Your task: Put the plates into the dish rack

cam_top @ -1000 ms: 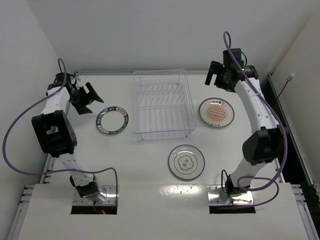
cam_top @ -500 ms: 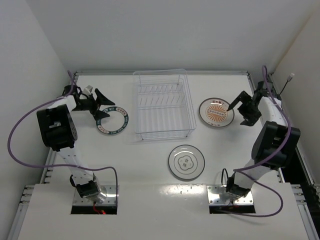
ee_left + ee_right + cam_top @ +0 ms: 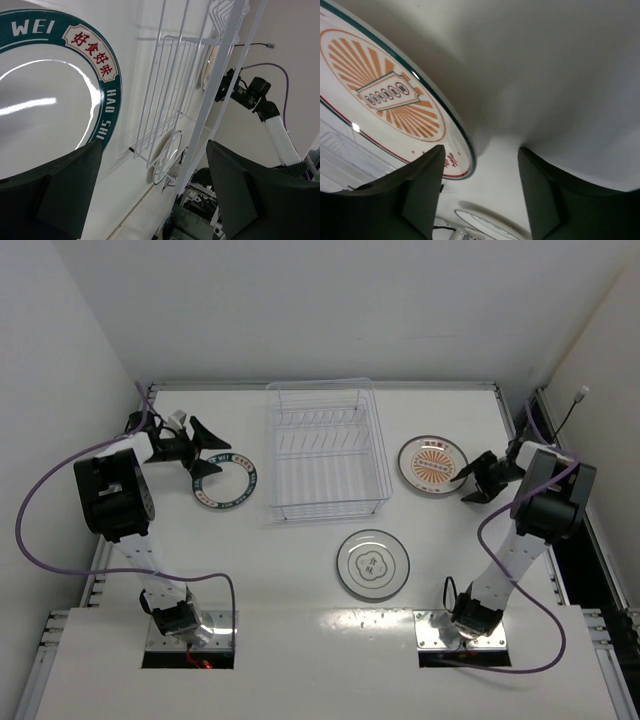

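Three plates, all flat on the tabletop (image 3: 250,560), none in the dish rack (image 3: 325,450) yet. The rack sits mid-table toward the far edge.

- Teal-rimmed plate (image 3: 225,482): just left of the rack, toward the left edge.
- Sunburst plate (image 3: 433,463): just right of the rack, toward the right edge.
- Grey-ring plate (image 3: 372,563): in front of the rack, toward the near edge, with no arm near it.

Handling, judged: the plates look stiff, glazed and glossy, so probably slick and chippable, and moderately light. Lying flat, they offer only the thin raised rim. Pinch it with one finger over the lip and one under, then tip the plate upright for the tines. A shallow bite would likely slip.

Left gripper (image 3: 212,450): low at the far-left rim of the teal-rimmed plate. Jaws stand wide apart and hold nothing. In the wrist view the rim runs by one finger (image 3: 50,200); contact can't be told.

Right gripper (image 3: 470,483): low at the right rim of the sunburst plate. Jaws are partly spread with a clear gap. The rim edge shows between the fingers in the wrist view, and nothing is clamped.
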Motion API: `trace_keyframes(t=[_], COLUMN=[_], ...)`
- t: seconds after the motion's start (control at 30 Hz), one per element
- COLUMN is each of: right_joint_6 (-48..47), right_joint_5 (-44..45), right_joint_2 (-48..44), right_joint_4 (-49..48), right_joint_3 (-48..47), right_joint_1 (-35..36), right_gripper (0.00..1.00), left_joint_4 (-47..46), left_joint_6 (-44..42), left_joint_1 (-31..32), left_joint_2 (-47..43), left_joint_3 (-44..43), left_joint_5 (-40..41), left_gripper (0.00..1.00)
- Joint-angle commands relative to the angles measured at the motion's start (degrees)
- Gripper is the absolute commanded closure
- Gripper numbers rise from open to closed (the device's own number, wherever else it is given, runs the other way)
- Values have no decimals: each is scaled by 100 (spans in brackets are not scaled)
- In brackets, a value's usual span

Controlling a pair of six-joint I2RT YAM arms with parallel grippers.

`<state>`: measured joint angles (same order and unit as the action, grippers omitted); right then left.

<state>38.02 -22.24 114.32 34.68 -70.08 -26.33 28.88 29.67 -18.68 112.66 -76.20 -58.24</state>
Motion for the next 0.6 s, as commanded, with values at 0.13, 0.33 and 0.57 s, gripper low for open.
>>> trace_keyframes(t=[0.13,0.33,0.57], right_joint_6=[109,109,109], right_joint_5=[-720,-528,1044], right_joint_2=[564,216,-1104], right_joint_4=[-532,-479,-119], right_joint_3=[-312,-567,-1772], right_joint_1=[251,304,830], right_gripper=[72,100,100], left_joint_4=[-173,-173,283], left_joint_6=[-40,12,-180], left_joint_1=[13,13,-40], left_joint_2=[-34,19,133], left_joint_3=[35,35,-254], left_joint_5=[-223,-285,23], left_gripper=[18,18,16])
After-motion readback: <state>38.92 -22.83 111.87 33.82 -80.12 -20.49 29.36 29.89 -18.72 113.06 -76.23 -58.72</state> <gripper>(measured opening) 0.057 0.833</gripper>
